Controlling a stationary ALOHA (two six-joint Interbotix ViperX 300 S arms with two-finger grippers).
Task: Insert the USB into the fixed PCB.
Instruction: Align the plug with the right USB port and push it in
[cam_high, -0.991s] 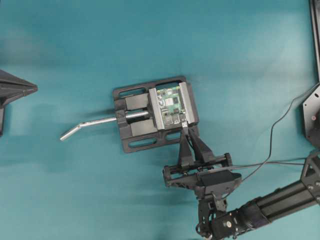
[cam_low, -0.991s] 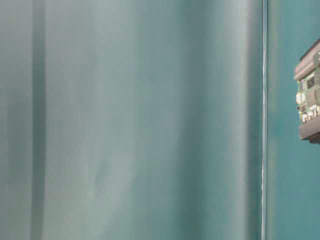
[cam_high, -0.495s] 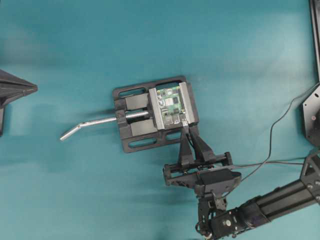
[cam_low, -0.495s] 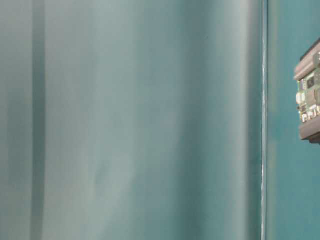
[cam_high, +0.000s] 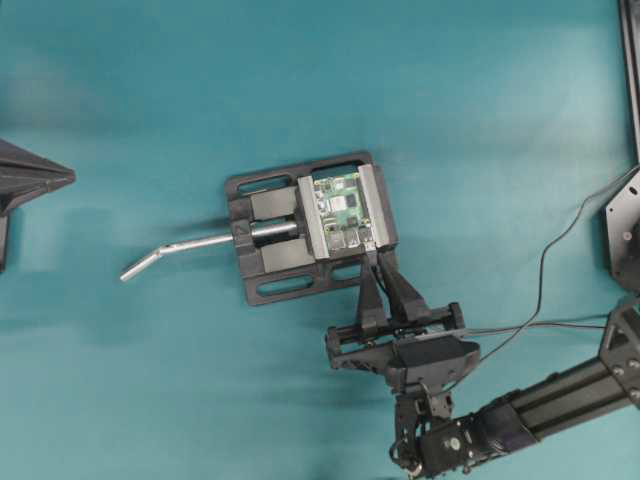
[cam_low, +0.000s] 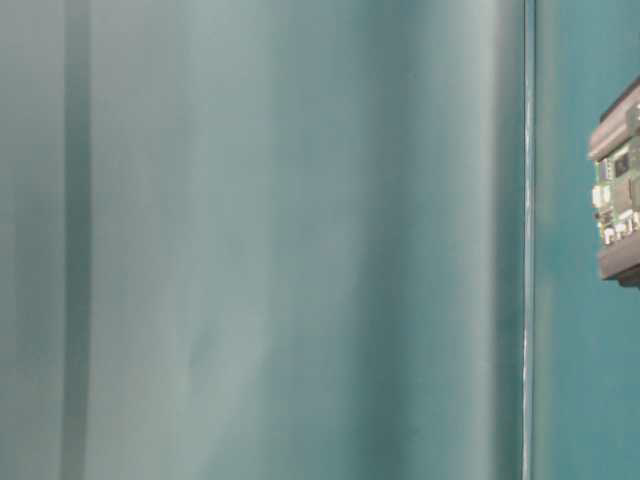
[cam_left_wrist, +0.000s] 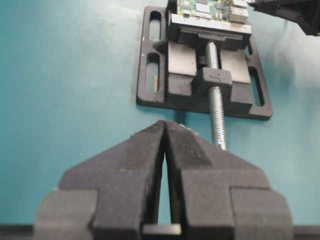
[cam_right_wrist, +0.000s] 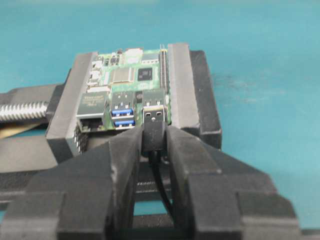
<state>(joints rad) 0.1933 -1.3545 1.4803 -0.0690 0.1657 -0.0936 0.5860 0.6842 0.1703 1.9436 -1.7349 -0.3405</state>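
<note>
two black tools show in these views; the right tool (cam_right_wrist: 154, 145) is clamped on the small usb plug with its dark body and silver tip (cam_right_wrist: 154, 122), its thin dark grey cable running down between the fingers (cam_right_wrist: 125, 160); the plug's silver tip sits at the mouth of the rightmost silver port on the small green rectangular circuit board with black chips (cam_right_wrist: 131, 82); how deep it sits i cannot tell; beside that port are two blue-tongued ports and a wider silver one at the left; in the overhead view the right tool (cam_high: 377, 262) reaches up from the lower middle of the frame to the board's (cam_high: 340, 212) lower edge, near the centre; the board stands clamped between the grey jaws of a black vise (cam_high: 270, 235), whose silver handle (cam_high: 180, 250) sticks out to the left over the teal counter (cam_high: 150, 120); the left tool (cam_left_wrist: 164, 137) has its fingers together on nothing, near the bottom of its wrist view, apart from the vise's (cam_left_wrist: 200, 75) screw end.
</note>
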